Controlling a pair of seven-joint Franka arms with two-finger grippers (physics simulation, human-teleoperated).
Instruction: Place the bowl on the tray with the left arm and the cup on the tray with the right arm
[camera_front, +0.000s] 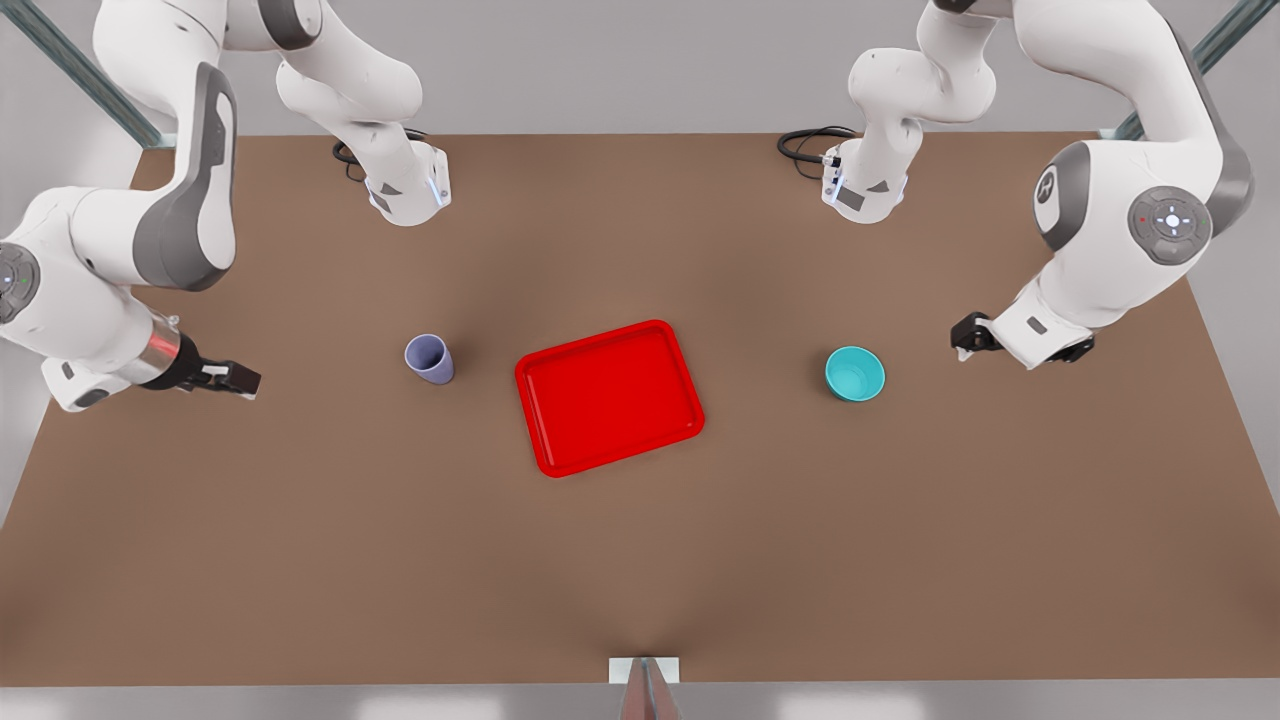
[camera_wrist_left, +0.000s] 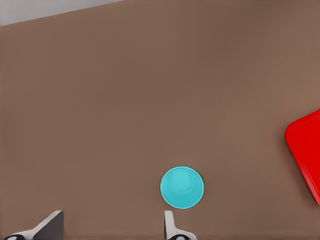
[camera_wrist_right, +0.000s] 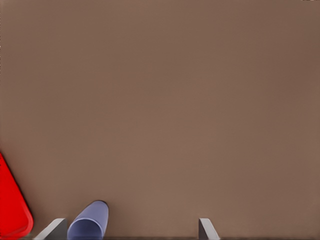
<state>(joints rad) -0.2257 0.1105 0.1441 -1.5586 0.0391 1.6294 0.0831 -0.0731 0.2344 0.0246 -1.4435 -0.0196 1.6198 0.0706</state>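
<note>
A: How are the claws seen?

B: The left gripper (camera_wrist_left: 112, 227) is seen spread, its pale wedge-shaped fingertips (camera_wrist_left: 50, 224) well apart with nothing between them. It is held on the front view's right (camera_front: 968, 335), beyond the bowl from the tray. The right gripper (camera_wrist_right: 132, 229) is likewise spread and empty, held on the front view's left (camera_front: 240, 379), beyond the cup from the tray.

A: And the task's things?

B: The tray (camera_front: 608, 396), a glossy red rectangle with rounded corners and a low raised rim, is laid mid-table, slightly skewed. The bowl (camera_front: 855, 374), smooth, round and teal, is set upright to the tray's right in the front view, apart from it. The cup (camera_front: 430, 358), a tapered lavender tumbler without handle, is stood to the tray's left, also apart. A matte brown table (camera_front: 300, 520) is seen beneath everything.
</note>
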